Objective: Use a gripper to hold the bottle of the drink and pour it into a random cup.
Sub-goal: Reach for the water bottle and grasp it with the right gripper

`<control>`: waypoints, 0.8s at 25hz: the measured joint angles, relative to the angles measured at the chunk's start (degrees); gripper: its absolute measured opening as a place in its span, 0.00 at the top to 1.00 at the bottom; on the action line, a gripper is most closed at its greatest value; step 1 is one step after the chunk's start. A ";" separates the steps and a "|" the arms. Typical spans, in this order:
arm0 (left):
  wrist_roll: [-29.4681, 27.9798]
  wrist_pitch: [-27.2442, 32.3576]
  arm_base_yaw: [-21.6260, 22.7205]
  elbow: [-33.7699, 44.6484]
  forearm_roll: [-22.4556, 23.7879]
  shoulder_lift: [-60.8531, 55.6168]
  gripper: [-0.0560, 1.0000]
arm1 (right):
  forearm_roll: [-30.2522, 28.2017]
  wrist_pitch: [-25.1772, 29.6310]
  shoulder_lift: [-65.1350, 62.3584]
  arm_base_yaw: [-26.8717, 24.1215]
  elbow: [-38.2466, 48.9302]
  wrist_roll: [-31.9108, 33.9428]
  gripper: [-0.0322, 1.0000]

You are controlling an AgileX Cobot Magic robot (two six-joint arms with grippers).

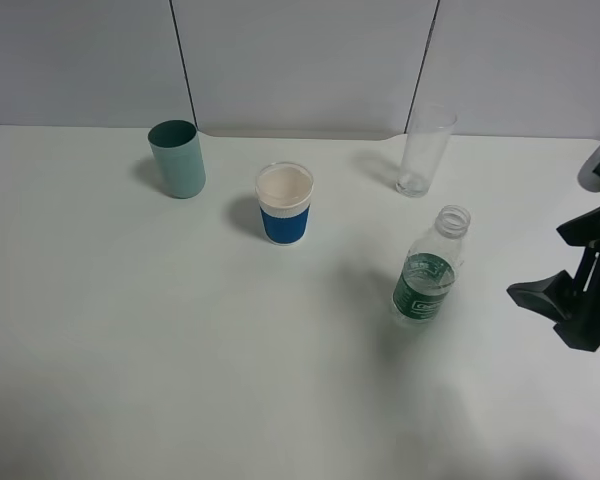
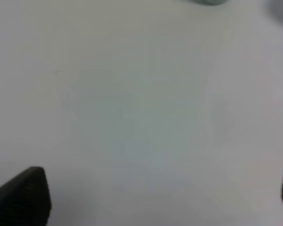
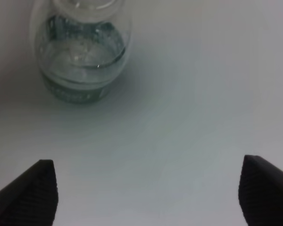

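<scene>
Hovering my right claw point(image 3: 146, 188) near the bottle point(image 1: 427, 270), fingers spread wide, nothing gripped.
Bottle stands upright and uncapped on the white table point(image 1: 180, 350), right of centre, part full of clear liquid, green label round its middle. It sits ahead of my right fingers, apart from them, not between them. Clear glass point(image 1: 423, 150) stands behind it; blue-and-white cup point(image 1: 284, 203) is to its left, green cup point(image 1: 177, 158) further left. My left claw point(image 2: 158, 193) is also spread apart, over bare table, holding nothing.
</scene>
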 joint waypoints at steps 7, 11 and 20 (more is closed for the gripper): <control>0.00 0.00 0.00 0.00 0.00 0.00 0.01 | 0.02 -3.41 2.48 0.00 0.86 -4.68 0.23; 0.00 0.00 0.00 0.00 0.00 0.00 0.01 | 0.01 -8.88 2.80 0.00 3.96 -5.19 0.23; 0.00 0.00 0.00 0.00 0.00 0.00 0.01 | -3.64 -24.25 2.80 0.00 12.08 -5.36 0.23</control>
